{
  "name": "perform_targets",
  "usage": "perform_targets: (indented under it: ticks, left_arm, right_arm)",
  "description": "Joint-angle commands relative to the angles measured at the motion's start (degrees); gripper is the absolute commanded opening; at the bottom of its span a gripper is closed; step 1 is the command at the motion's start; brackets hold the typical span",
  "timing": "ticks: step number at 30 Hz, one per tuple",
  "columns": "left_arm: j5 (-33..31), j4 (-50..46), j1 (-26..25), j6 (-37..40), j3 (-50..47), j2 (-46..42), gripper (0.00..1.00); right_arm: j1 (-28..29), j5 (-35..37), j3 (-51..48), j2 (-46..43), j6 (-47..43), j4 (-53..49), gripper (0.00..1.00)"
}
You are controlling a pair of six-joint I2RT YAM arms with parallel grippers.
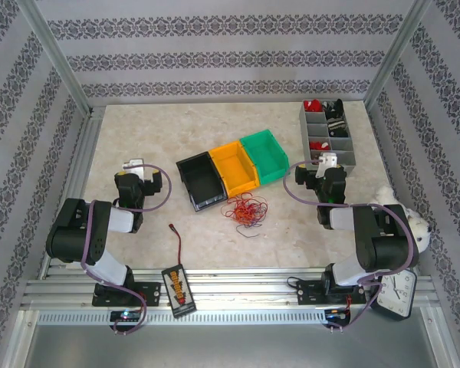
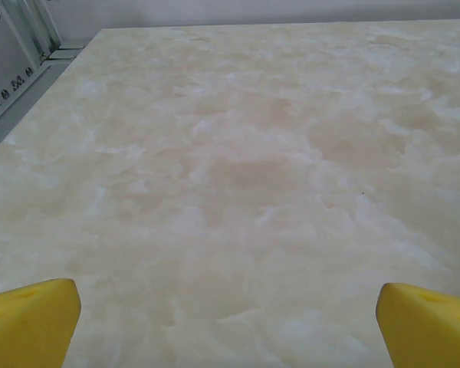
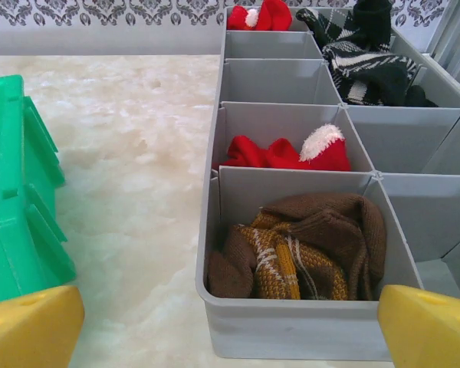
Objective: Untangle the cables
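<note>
Cables: you'll find the tangle of thin red and orange wires (image 1: 244,210) mid-desk (image 1: 161,130), just on the near-edge side of the orange plastic bin (image 1: 235,166).
Left tool (image 1: 133,164): wide, empty, well apart towards the left edge.
Right tool (image 1: 327,160): wide, empty, well apart towards the right edge.

1. The cables (image 1: 244,208) form a red and orange tangle, too small in the top view to count strands or trace which lies over which.
2. The left pincer (image 2: 228,322) is cut by its wrist picture's bottom edge. Its yellow fingertips (image 2: 31,322) reach in at the two lower corners.
3. The right pincer (image 3: 230,326) is cropped likewise.
4. In the right wrist view the green bin (image 3: 19,199) runs off the left edge, and the grey divided tray (image 3: 291,330) runs off the right.
5. The clock (image 1: 399,295) is partly hidden by the right arm (image 1: 376,238).
6. A white object (image 1: 415,228) beside that arm is partly covered, and what it is cannot be told.
7. The battery pack (image 1: 179,290) carries a label too small to read.
</note>
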Motion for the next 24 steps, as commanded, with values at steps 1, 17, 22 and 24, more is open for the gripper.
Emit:
perform_targets:
  ticks: [1,17,22,24]
  left_arm:
    - [0.89,2.46,0.62,0.43,0.26,0.0,0.99]
    - [-1.87,3.35,0.44,-0.13,-0.16,0.08,0.99]
    - [-1.87,3.29,0.44,-0.13,-0.16,0.08,0.99]
    - [-1.88,3.34,0.44,-0.17,-0.16,0.08,0.99]
  right_arm:
    - [-0.58,-1.53,0.17,0.03,0.01,1.06,0.98]
    - [-0.58,-1.45,0.15,0.05,0.03,1.15,0.98]
    - [-0.49,-1.45,0.17,0.01,0.0,1.15,0.98]
    - [-0.49,-1.45,0.13,0.02,-0.01,1.15,0.98]
